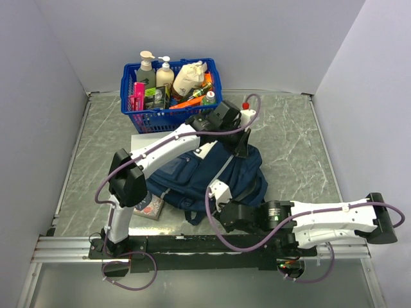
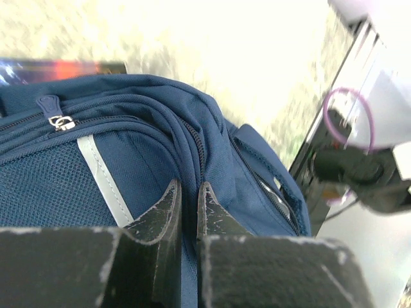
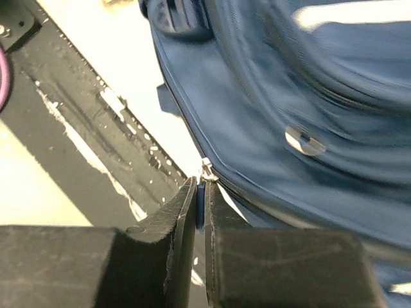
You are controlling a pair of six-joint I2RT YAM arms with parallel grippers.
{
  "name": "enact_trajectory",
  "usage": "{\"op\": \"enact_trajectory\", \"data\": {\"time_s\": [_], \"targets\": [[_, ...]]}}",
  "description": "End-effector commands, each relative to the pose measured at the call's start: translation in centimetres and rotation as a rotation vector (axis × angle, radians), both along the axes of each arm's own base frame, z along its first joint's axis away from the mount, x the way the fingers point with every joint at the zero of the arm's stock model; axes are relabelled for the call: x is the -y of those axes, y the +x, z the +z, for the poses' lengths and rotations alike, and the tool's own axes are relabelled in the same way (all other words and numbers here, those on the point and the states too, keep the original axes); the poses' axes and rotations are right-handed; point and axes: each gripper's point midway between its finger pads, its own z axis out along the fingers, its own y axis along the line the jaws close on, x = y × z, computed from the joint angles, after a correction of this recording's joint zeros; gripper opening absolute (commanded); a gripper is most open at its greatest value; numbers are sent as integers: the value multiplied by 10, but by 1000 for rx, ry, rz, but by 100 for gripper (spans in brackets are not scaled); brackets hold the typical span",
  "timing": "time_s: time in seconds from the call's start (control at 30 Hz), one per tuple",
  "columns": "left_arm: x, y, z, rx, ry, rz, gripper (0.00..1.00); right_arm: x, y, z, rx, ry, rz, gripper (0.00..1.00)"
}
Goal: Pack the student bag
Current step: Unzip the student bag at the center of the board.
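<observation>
Student bag: laid flat in the middle of the worktop, on the near side of the blue basket.
Left end effector: closed on a fold of the bag fabric beside a zip line, at the far right part of the bag.
Right end effector: fingers pressed together on a zip pull at the near edge of the bag.
Blue basket: placed at the far side, filled with bottles.
Book: partly covered by the near left corner of the bag.
</observation>
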Motion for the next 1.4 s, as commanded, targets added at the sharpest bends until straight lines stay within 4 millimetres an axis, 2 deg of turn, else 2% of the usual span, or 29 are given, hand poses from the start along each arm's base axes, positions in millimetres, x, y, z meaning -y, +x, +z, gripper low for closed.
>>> {"op": "enact_trajectory", "data": {"time_s": [0.0, 0.1, 0.17, 0.27, 0.33, 0.37, 0.4, 0.43, 0.47, 0.5, 0.53, 0.57, 0.6, 0.67, 0.7, 0.73, 0.83, 0.9, 1.0, 1.03, 1.07, 1.1, 1.13, 1.17, 1.23, 1.3, 1.33, 1.37], "targets": [[36, 44, 109, 216, -305, 92, 1, -46, -3, 22, 4, 137, 24, 0], [35, 34, 122, 220, -330, 76, 1, -62, 4, 19, 40, 125, 51, 0], [32, 29, 123, 212, -327, 67, 1, -75, 10, 27, 60, 160, 80, 0], [12, 17, 136, 255, -300, 45, 1, -81, 14, 39, 73, 194, 89, 1], [-6, 12, 133, 316, -235, 16, 1, -76, 15, 57, 76, 246, 78, 11], [-19, 6, 143, 355, -225, 8, 1, -72, 15, 62, 75, 260, 69, 17], [-30, 5, 145, 407, -199, -4, 1, -63, 15, 80, 84, 309, 62, 23], [-42, 7, 146, 431, -175, 13, 1, -57, 16, 88, 83, 336, 49, 29], [-59, 0, 149, 442, -159, 13, 1, -47, 16, 92, 83, 343, 37, 46], [-70, -1, 149, 455, -138, 5, 1, -32, 21, 111, 109, 401, -4, 57], [-83, 2, 152, 457, -132, 27, 1, -22, 23, 116, 111, 426, -32, 66], [-98, -1, 158, 492, -117, 25, 1, -12, 26, 120, 122, 439, -54, 73], [-107, -1, 161, 519, -107, 34, 1, 4, 29, 134, 138, 499, -88, 75], [-129, -5, 169, 554, -82, 63, 1, 29, 46, 136, 175, 513, -214, 82], [-136, -6, 174, 584, -71, 65, 1, 46, 52, 128, 179, 474, -269, 84], [-142, -9, 177, 594, -64, 74, 1, 59, 66, 125, 183, 466, -369, 86], [-164, -23, 203, 652, -70, 87, 1, 78, 81, 101, 138, 369, -483, 88], [-178, -33, 221, 693, -76, 92, 1, 69, 81, 91, 112, 333, -463, 87], [-201, -42, 263, 785, -119, 130, 1, 54, 79, 78, 84, 285, -419, 84], [-211, -46, 290, 835, -159, 153, 1, 50, 79, 77, 82, 280, -410, 82], [-219, -48, 304, 871, -172, 172, 1, 44, 79, 71, 74, 253, -394, 81], [-231, -47, 319, 909, -177, 220, 1, 40, 80, 74, 77, 249, -385, 81], [-244, -53, 347, 967, -214, 262, 1, 36, 80, 75, 77, 251, -373, 81], [-253, -55, 359, 1008, -219, 287, 1, 31, 80, 72, 78, 231, -351, 80], [-279, -62, 390, 1093, -238, 381, 1, 20, 83, 82, 86, 256, -327, 77], [-295, -67, 404, 1158, -226, 421, 1, 8, 87, 85, 84, 254, -289, 76], [-310, -71, 414, 1189, -227, 473, 1, 3, 90, 88, 86, 266, -279, 75], [-316, -74, 417, 1208, -220, 486, 1, -7, 94, 89, 85, 274, -267, 75]]}}
